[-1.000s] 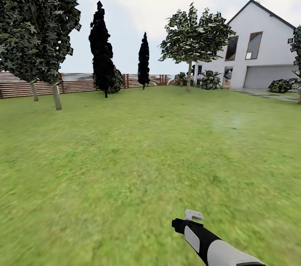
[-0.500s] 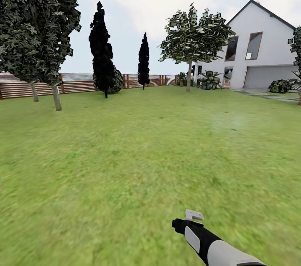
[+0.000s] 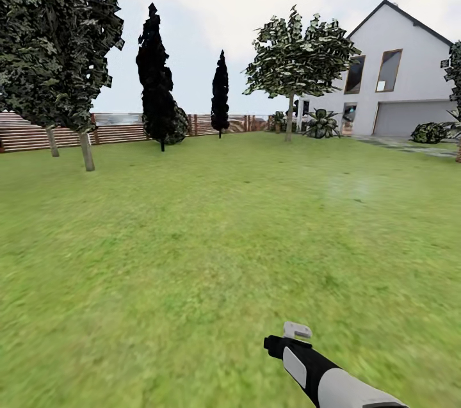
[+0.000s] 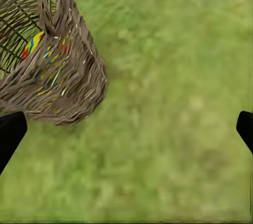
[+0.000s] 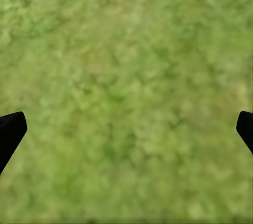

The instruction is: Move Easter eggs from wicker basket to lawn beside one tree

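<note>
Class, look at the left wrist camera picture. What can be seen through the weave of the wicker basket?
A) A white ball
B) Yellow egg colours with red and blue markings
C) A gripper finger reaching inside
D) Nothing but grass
B: patches of yellow, red and blue from the Easter eggs show through the open weave of the wicker basket, which stands on the lawn.

The head view looks out level across the lawn toward far trees, a slatted fence and a white house, with the right arm entering at its lower edge. The left wrist view faces almost straight down from close above the grass, its two dark fingertips at the frame's sides and the wicker basket at one corner. The right wrist view likewise looks down at near grass between its fingertips; all three views share the lawn.
</note>
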Tool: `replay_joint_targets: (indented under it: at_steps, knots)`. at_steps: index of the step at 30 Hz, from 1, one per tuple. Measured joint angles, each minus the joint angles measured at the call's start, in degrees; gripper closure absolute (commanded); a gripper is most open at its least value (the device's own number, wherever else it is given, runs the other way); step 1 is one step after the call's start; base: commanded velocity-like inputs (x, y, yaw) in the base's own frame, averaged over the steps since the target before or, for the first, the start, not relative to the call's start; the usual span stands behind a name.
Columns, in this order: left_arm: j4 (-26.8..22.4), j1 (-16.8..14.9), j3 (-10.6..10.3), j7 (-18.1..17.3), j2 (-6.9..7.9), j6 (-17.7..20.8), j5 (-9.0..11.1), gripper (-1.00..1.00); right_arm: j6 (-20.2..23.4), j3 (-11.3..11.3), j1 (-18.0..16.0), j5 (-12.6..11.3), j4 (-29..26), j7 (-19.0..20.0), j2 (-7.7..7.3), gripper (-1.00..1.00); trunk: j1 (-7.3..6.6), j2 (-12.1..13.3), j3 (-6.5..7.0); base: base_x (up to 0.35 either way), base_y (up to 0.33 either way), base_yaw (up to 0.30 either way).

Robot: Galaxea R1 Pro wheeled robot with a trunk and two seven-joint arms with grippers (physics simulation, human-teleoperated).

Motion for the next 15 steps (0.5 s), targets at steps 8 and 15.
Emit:
replay_joint_targets:
  at_steps: [8,15]
  knots:
    - [6.1,-2.2,-0.4,0.8,0.03,-1.0,-1.9,-1.00,-1.2,0.0,0.2,0.0,0.0,0.0,0.01,-1.00,-1.76,3.2,1.44,0.000,0.000,0.000]
    - [11.5,-5.8,-0.5,3.0,-0.60,-2.6,-10.6,-1.00,-1.5,0.1,0.6,0.0,0.0,0.2,0.08,-1.00,-3.30,6.0,2.69,0.000,0.000,0.000]
